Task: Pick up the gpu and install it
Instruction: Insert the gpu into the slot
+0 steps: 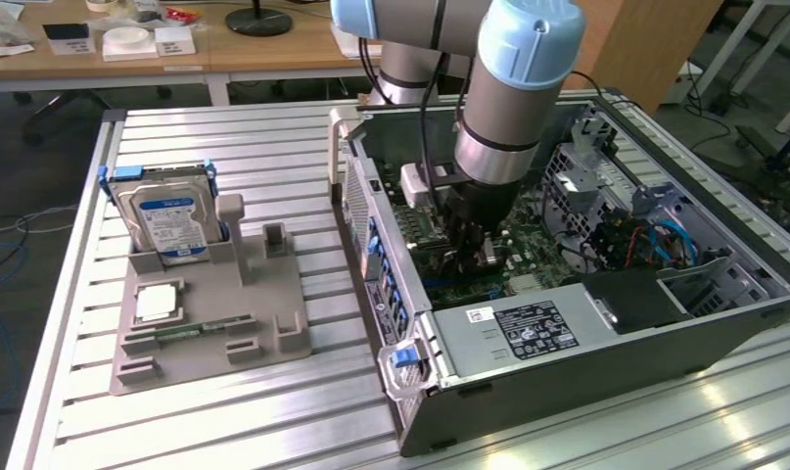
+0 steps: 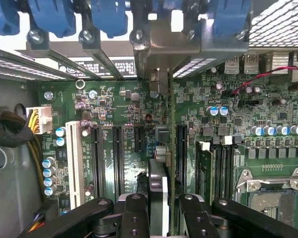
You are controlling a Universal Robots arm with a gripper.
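Up close (wrist), gripper (image 2: 159,210) clasping gpu (image 2: 172,148).

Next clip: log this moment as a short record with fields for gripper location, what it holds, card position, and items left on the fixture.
gripper location: gripper lowered inside the open computer case, above the motherboard
held item: gpu, seen edge-on, clamped between the fingers
card position: running down over the expansion slots, bracket end toward the rear slot openings; whether it is seated cannot be told
fixture: grey holder on the table, hard drive upright in it, memory stick lying flat
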